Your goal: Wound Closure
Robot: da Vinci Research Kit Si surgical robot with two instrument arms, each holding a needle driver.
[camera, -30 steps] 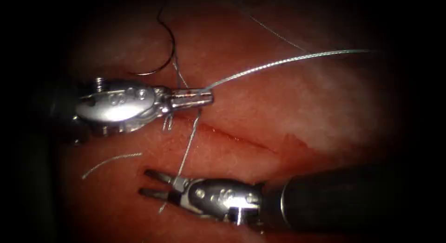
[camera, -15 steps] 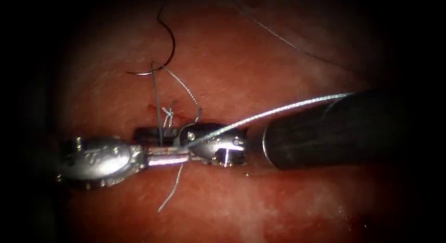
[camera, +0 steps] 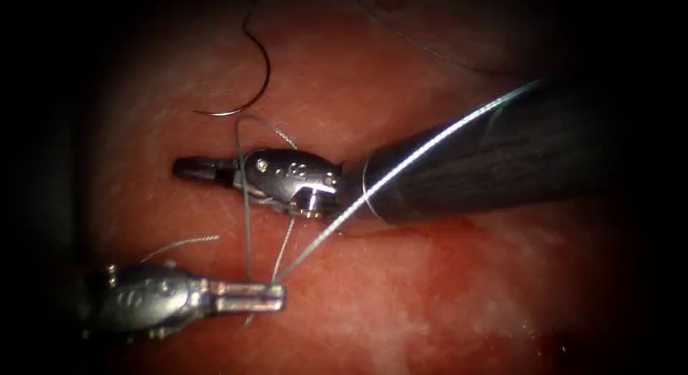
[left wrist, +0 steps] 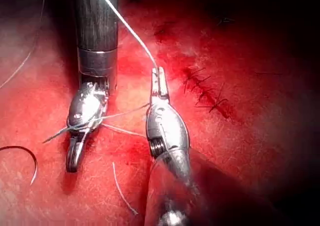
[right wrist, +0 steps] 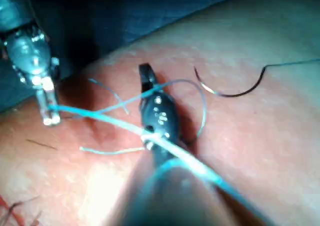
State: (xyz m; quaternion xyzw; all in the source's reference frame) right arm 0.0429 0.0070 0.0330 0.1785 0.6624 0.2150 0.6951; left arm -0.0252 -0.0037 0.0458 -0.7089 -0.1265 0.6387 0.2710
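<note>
My left tool (camera: 281, 296) lies low on the left, jaws shut on the thread (camera: 430, 142), which runs up and right across the right tool's dark shaft (camera: 487, 160). The right tool (camera: 179, 167) reaches left over the tissue (camera: 444, 289), jaws shut and apparently holding nothing. A loop of thread (camera: 244, 203) is wound around its wrist. The curved needle (camera: 262, 77) lies free on the tissue's surface above both tools, not in the tissue. In the left wrist view the left jaws (left wrist: 158, 73) pinch the thread beside the right tool (left wrist: 73, 167). The right wrist view has the needle (right wrist: 235, 92) beyond the right jaws (right wrist: 144, 68).
A short loose thread end (camera: 179, 242) lies on the tissue above the left tool. A stitched stretch of the cut (left wrist: 205, 93) with dark thread ends sits beside the left jaws in the left wrist view. Red fluid wets the tissue.
The left tool has moved down and left, drawing the thread with it. The right tool has risen from below and reached left, with the thread now looped round its wrist.
</note>
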